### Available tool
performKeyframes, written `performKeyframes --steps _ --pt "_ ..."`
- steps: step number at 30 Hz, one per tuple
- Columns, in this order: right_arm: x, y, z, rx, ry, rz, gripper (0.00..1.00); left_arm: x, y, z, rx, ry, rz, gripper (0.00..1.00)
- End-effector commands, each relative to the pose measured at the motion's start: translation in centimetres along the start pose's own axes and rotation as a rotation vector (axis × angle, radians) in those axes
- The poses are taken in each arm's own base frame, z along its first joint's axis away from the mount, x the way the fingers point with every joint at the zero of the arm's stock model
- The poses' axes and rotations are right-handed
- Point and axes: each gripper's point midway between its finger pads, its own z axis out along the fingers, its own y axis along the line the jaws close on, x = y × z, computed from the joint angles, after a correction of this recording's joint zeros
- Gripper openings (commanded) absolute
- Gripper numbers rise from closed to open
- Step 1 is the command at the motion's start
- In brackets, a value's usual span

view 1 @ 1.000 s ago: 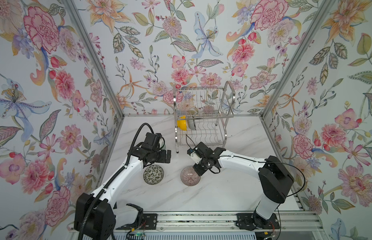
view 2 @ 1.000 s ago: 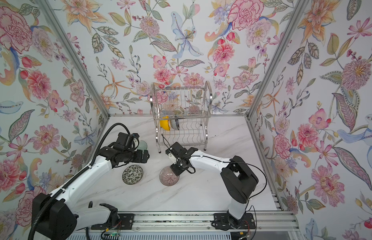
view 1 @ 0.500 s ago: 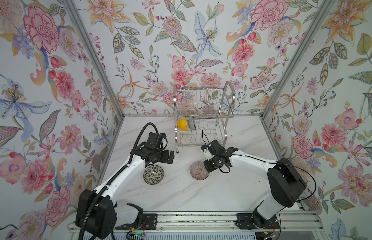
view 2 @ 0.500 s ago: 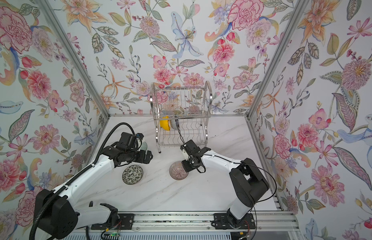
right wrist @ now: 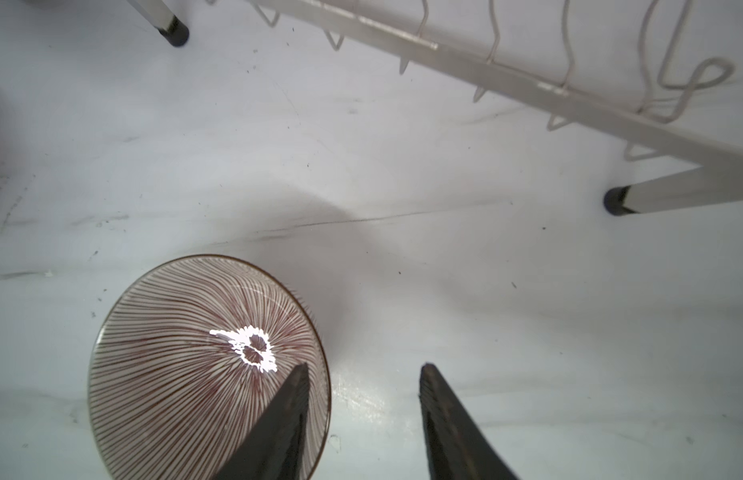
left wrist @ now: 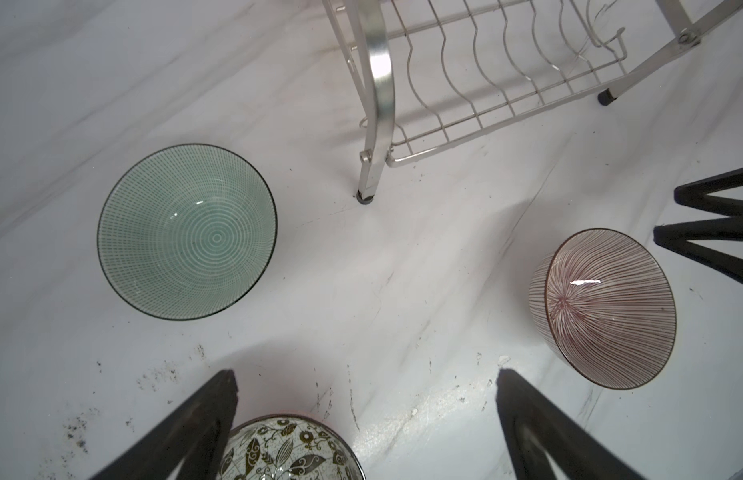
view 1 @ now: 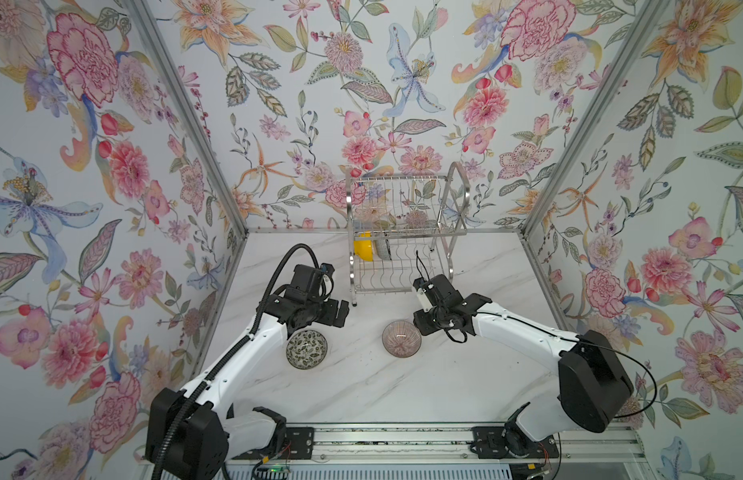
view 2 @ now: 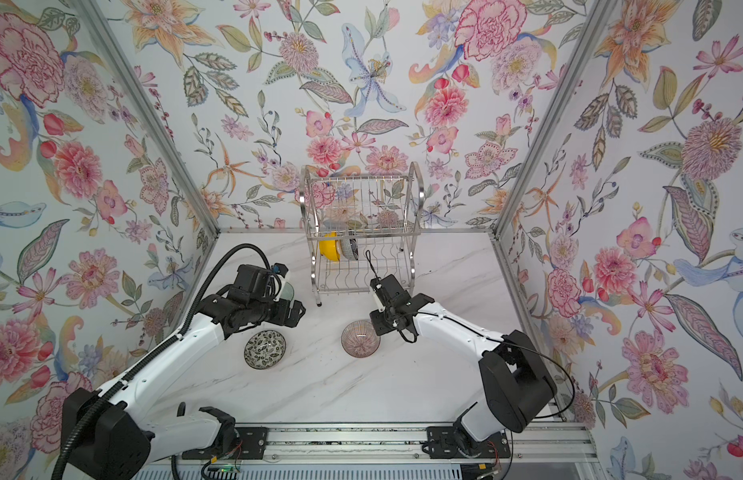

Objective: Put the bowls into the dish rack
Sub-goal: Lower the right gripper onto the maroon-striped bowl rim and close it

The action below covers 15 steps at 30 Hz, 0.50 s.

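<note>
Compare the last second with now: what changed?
The right gripper dragged the pink bowl to the right and slightly toward the rack, then opened; its fingers now straddle the rim without clamping it. The left gripper stayed open above the speckled bowl, which has not moved. The yellow bowl stays in the rack.
</note>
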Motion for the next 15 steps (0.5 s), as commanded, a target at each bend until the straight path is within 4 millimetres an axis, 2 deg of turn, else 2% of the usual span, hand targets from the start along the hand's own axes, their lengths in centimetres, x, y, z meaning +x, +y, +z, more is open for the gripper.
performKeyframes --steps 1,4,7,10,15 --pt "-1.5 0.6 -1.9 -0.007 -0.097 -0.065 0.49 -0.3 -0.2 0.0 0.004 -0.035 0.027 0.99" --pt "-0.9 2.7 -2.7 -0.075 -0.104 -0.183 0.51 -0.3 -0.7 0.3 0.038 -0.031 0.012 0.99" --pt "0.7 5.0 -2.8 -0.131 -0.084 -0.346 0.52 -0.3 -1.3 0.5 0.083 -0.039 -0.006 0.99" --pt "2.1 6.7 -2.9 -0.192 -0.063 -0.464 0.52 -0.3 -1.7 0.6 0.122 -0.044 -0.017 0.99" --pt "4.0 9.0 -3.3 -0.288 -0.035 -0.624 0.52 -0.1 -1.4 0.8 0.138 -0.058 -0.036 0.99"
